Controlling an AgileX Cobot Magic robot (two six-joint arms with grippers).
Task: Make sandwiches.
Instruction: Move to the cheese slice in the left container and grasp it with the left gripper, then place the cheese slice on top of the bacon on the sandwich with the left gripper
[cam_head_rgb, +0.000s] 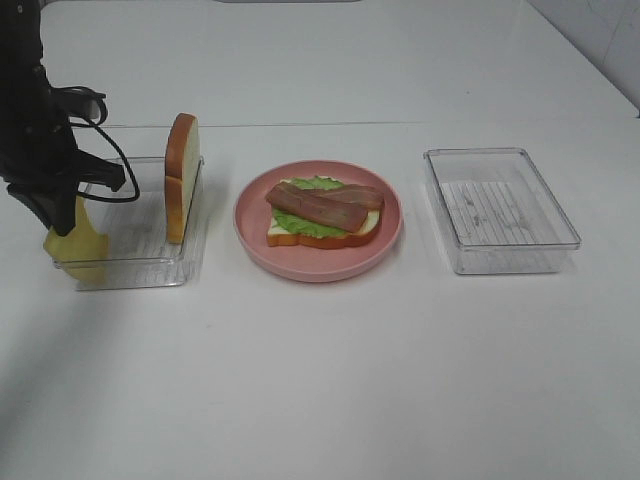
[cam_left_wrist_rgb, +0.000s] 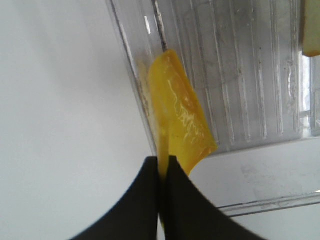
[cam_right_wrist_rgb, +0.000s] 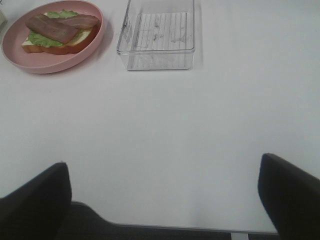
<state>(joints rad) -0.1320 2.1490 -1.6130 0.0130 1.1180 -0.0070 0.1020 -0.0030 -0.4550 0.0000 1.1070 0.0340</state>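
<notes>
Cheese slice (cam_left_wrist_rgb: 181, 116) between left end effector (cam_left_wrist_rgb: 163, 163) fingertips, at clear tray (cam_left_wrist_rgb: 250, 65) rim

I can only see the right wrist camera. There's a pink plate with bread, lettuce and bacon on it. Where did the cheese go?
Observer: The left gripper has it. Its jaws are shut on the yellow cheese slice.
Operator: Where is it holding it?
Observer: At the outer wall of the left tray, the side away from the pink plate.
Operator: Is there bread for the top?
Observer: Yes, one bread slice stands on its edge in that left tray.
</notes>
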